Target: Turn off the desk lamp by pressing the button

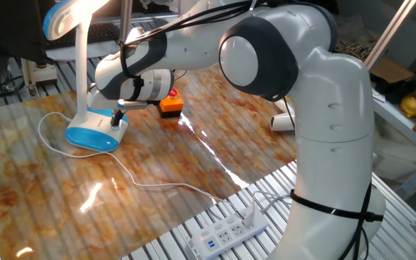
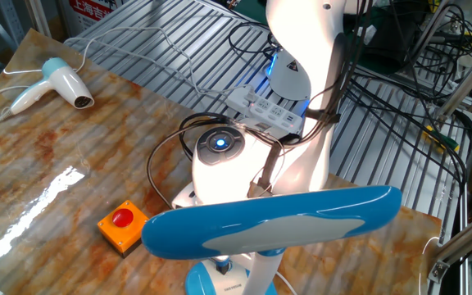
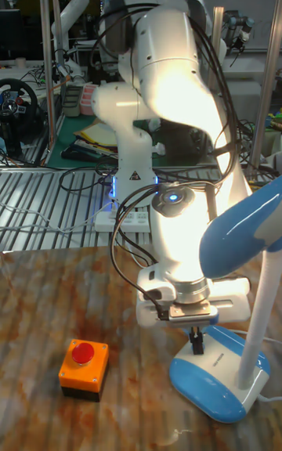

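The desk lamp stands at the table's far left, with its oval blue-and-white base point(image 1: 92, 134) point(image 3: 210, 378), slim white neck point(image 1: 81, 65) and blue-backed head point(image 1: 65, 16) point(image 2: 273, 218). The head glows and lights up the arm. My gripper point(image 1: 119, 120) point(image 3: 197, 341) points straight down over the base's white top, its dark fingers shut together. The tips touch the top face near the edge away from the neck. The button is too faint to make out and lies at or under the fingertips.
A red push-button on an orange box point(image 1: 170, 105) point(image 3: 83, 369) sits just beyond the lamp. A white-and-blue hair dryer point(image 2: 57, 82) lies near the right edge. The lamp's white cord point(image 1: 150, 184) runs to a power strip point(image 1: 230, 232) on the metal grating.
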Motion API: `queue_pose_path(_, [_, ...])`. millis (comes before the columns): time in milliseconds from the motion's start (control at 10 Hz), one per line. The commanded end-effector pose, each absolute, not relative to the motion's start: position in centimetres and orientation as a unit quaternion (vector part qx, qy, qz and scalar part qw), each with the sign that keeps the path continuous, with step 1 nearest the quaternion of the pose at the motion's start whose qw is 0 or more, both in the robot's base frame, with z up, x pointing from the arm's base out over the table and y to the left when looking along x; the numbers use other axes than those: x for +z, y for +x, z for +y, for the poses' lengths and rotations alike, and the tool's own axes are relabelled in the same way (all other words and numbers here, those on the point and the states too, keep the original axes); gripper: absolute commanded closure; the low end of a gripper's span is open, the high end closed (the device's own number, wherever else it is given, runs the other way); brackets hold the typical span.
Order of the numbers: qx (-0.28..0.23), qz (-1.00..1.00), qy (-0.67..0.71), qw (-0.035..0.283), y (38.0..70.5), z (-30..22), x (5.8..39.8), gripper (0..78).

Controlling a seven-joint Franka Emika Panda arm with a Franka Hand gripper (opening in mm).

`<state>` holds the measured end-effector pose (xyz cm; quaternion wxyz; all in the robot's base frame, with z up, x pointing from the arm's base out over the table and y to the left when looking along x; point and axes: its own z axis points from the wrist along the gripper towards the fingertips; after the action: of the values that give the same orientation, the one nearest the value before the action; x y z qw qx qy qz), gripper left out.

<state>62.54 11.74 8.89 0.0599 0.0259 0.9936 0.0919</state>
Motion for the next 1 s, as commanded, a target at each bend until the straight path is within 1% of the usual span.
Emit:
queue_pose_path(100, [0.092,0.994,0.025,0.047,61.4,12.2,7.4,77.6])
queue_pose_path(200, [0.091,0.995,0.027,0.040,61.0,12.1,8.0,77.6])
queue_pose_path(700, [0.091,0.995,0.035,0.037,59.5,12.2,8.1,77.6])
queue_pose_path(1000, [0.089,0.995,0.035,0.037,59.5,12.2,8.2,77.6])
